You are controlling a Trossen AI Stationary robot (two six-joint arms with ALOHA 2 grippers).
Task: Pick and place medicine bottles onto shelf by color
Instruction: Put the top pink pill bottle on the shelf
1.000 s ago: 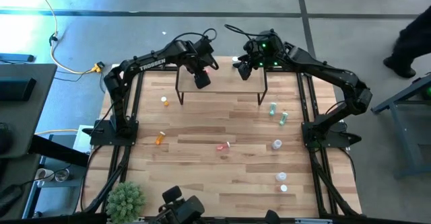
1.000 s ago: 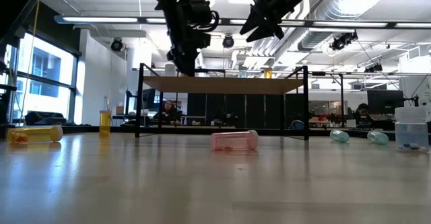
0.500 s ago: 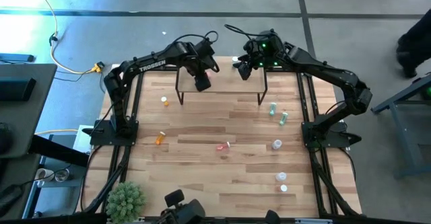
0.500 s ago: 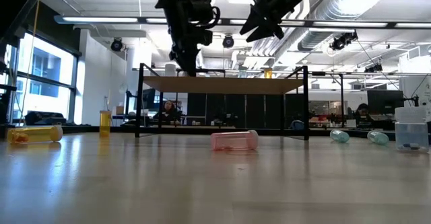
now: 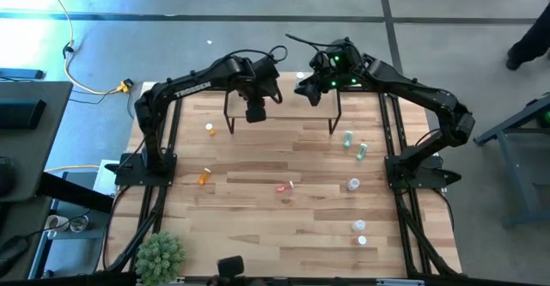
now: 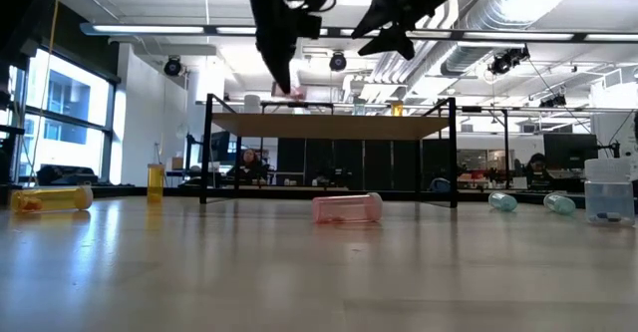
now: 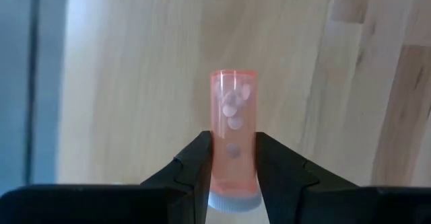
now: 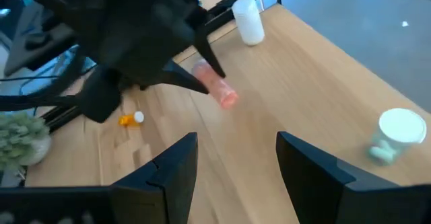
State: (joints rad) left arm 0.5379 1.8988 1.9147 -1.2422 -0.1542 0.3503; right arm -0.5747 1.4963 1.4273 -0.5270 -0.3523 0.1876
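The shelf (image 5: 284, 106) stands at the table's far middle on black legs. My left gripper (image 5: 255, 112) is above its left part, shut on a pink-red bottle (image 7: 232, 126) with white pills inside. My right gripper (image 5: 310, 90) is open and empty above the shelf's right part (image 8: 323, 83). A white bottle (image 8: 248, 21) stands upright at a shelf corner, and another white-capped bottle (image 8: 397, 133) stands on the board. More bottles lie on the table: pink (image 5: 284, 185), orange (image 5: 204, 176), green (image 5: 347, 137). My left gripper pinches the pink-red bottle between its two fingers (image 7: 196, 165), on the bottle's sides near the white cap end (image 7: 232, 183). The fingers point down and lie along the bottle. The bottle's base end (image 7: 232, 76) sticks out past the fingertips, clear above the shelf board.
An orange bottle (image 5: 210, 129) stands left of the shelf. A second green bottle (image 5: 362, 150) and white bottles (image 5: 353, 184) (image 5: 358, 226) are on the table's right side. A green spiky plant (image 5: 161, 253) stands at the near left corner. A person shows at the high view's right edge.
My left gripper has risen a little above the shelf with the pink-red bottle, shifted slightly toward the table's near side, and turned about its wrist. The bottle stays in its fingers, clear of the board.
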